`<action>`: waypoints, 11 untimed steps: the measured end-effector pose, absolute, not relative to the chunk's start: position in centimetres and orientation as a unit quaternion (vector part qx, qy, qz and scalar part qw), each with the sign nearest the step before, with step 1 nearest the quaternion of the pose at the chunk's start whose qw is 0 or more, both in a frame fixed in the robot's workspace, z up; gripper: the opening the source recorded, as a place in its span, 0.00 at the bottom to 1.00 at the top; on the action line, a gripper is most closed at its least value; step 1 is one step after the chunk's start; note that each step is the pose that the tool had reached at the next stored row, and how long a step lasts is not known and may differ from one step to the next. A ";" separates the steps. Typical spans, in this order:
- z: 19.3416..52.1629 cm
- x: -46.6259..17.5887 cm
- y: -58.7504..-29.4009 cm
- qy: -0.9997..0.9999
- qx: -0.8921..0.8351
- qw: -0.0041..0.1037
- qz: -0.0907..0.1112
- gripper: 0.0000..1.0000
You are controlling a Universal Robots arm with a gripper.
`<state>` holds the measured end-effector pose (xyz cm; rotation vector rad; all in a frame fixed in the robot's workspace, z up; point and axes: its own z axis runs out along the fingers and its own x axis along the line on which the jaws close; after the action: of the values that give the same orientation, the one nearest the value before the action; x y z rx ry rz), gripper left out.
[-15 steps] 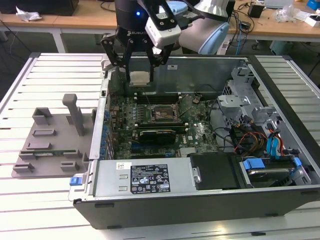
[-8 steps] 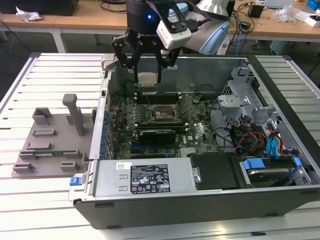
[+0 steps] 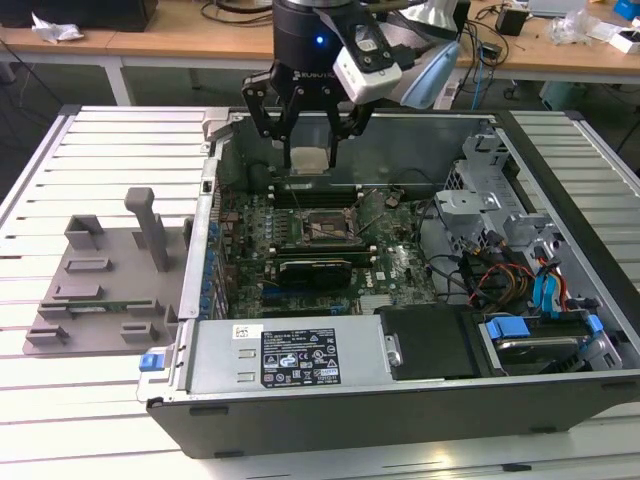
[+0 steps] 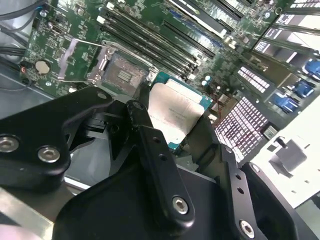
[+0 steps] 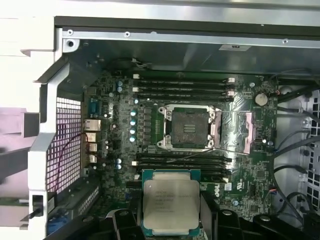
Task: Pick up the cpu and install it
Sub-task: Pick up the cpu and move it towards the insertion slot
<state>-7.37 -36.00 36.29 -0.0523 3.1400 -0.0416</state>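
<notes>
CPU is clamped by two opposite edges in the tool, its metal lid showing in both wrist views. It is held in the air inside the open computer case, above the motherboard and near the socket, not seated in it. The chip is judged light, stiff and flat, yet fragile. Its underside contacts and the socket's pins could be damaged by scraping or by a tilted landing. The smooth lid is thought to offer little friction, so the thin rim, where it is gripped now, is taken to be the proper hold. The socket is shown open, with its hinged plate folded to one side. Room is judged tight, since memory slots flank the socket on two sides. In the exterior view the case's far wall stands close behind the tool, while loose cables lie well apart towards the exterior view's right.
</notes>
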 end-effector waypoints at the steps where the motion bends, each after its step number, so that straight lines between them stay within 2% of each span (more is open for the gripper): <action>1: 36.2 -7.2 -36.0 1.000 -0.017 0.000 -0.013 0.55; 11: 35.6 -4.8 -35.7 1.000 -0.017 -0.001 -0.013 0.55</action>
<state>-4.79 -35.69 35.58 -0.0523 3.1433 -0.0414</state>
